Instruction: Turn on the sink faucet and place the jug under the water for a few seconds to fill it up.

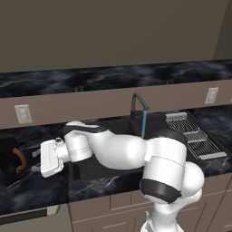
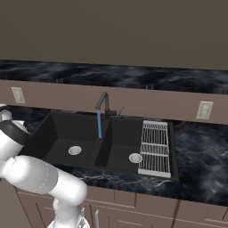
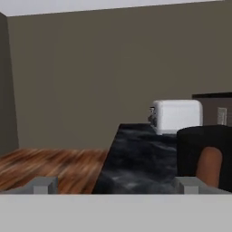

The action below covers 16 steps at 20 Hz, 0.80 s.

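Jug [image 1: 10,156] on dark marbled counter [image 1: 31,188] left of sink [image 2: 84,133], near gripper [image 1: 34,161], fingers spread, holding nothing. Water [image 2: 99,124] running from faucet [image 2: 103,103]. Toaster [image 3: 176,115] behind; wood floor [image 3: 50,165], taupe walls [image 3: 90,68].

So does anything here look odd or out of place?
One thing: the water is running from the faucet into the sink with nothing under it. The jug stands on the counter to the sink's left, upright, and the open gripper is beside it, not holding it. Nothing looks spilled or damaged.
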Tool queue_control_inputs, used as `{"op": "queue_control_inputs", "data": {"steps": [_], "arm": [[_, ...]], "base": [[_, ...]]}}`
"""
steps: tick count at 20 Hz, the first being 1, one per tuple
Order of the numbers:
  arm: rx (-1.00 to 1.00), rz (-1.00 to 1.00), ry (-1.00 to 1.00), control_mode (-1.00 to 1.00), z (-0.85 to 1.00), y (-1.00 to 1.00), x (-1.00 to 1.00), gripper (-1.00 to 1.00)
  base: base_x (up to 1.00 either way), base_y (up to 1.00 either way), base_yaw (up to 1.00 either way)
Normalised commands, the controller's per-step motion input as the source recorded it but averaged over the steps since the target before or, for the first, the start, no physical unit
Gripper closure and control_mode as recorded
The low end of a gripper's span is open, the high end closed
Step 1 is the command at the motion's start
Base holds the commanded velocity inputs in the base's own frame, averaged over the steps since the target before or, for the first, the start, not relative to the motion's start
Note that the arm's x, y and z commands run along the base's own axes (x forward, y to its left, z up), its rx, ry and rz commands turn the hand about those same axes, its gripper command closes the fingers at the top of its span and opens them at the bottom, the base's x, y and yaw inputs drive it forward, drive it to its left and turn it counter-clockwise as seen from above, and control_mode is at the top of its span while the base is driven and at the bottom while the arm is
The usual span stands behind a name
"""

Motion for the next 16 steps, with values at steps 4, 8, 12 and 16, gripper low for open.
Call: {"op": "queue_control_inputs", "data": {"steps": [4, 8, 12, 16], "arm": [[0.0, -0.04, 0.02, -1.0, 0.0, 0.11, 0.08, -1.0], [0.0, -0.06, 0.02, -1.0, 0.0, 0.0, 0.11, -1.0], [0.0, -0.09, 0.02, -1.0, 0.0, 0.01, 0.14, -1.0], [0.0, -0.08, 0.03, -1.0, 0.0, 0.08, 0.12, -1.0]], "base": [[0.0, 0.0, 0.0], [0.0, 0.0, 0.0], [0.0, 0.0, 0.0], [0.0, 0.0, 0.0]]}}
